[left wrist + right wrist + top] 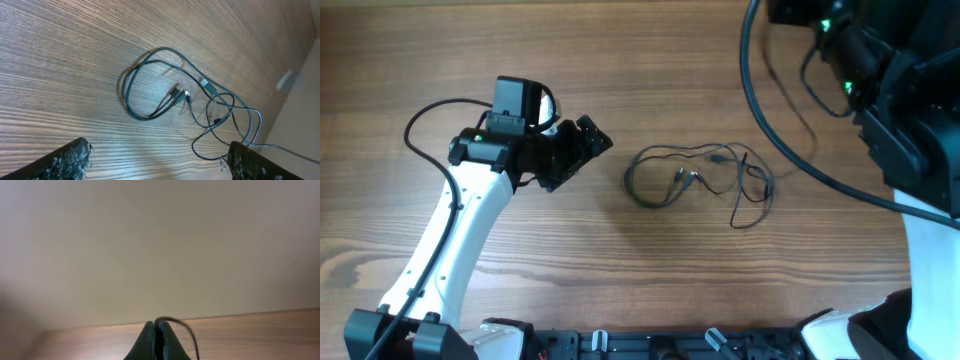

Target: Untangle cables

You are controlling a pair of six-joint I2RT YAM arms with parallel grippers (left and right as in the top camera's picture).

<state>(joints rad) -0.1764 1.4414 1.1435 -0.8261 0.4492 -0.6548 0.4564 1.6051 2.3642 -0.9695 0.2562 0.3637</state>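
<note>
**Tangle on the desk, one strand in my right gripper**

The wooden desk [470, 50] fills the overhead view. My left arm [450, 240] is white and reaches in from the near-left corner toward the middle. My right arm [900, 110] is dark and sits over the far-right corner.

My left gripper [582, 145] hangs left of the desk's centre and points at the tangle. Its jaws are spread wide, with one finger [70, 157] at each lower corner of the left wrist view. Nothing is between them.

My right gripper [156, 332] is pressed narrow, its two fingers meeting. A thin dark strand [180, 325] curls out from between their tips, so it is clamped on a cable. Behind it I see only a pale wall and a strip of desk.

The cables [700, 180] lie flat on the desk just right of centre, about midway between the far and near edges. They form a loose oval loop on the left, and crossed loops toward the right edge. A fine line runs from there up toward my right arm.

Two small plug ends [179, 93] lie touching inside the oval loop. Another plug [206, 83] lies just right of them.
</note>
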